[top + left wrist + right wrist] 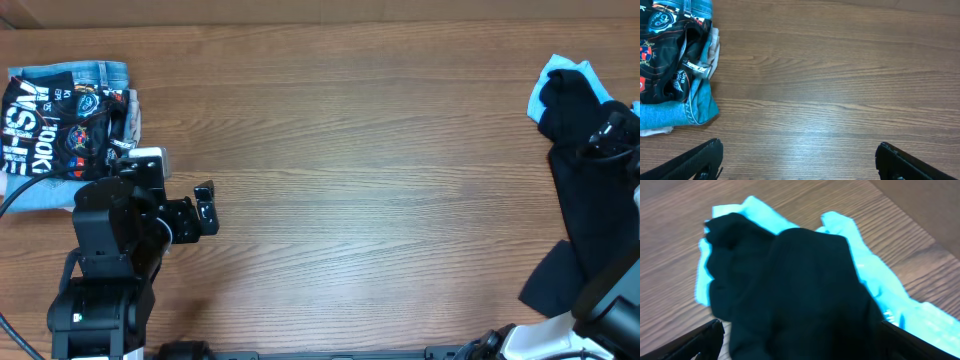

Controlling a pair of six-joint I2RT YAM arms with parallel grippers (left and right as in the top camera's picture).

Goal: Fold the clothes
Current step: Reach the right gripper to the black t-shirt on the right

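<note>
Spread right pincer (800,342) is hovering over the crumpled plain black T-shirt (795,295) at the surface's right edge, risking snagging the light blue cloth (860,275) underneath; left pincer (797,160), also spread, is idling.

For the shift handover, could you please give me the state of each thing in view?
Black T-shirt: crumpled, unfolded, lying over a light blue cloth.
Printed black garment: folded, on the denim piece.
Left claw: open, empty.
Right claw: open, over the T-shirt.

Printed black garment (55,125) on denim (695,107); turquoise cloth (760,215).
</note>
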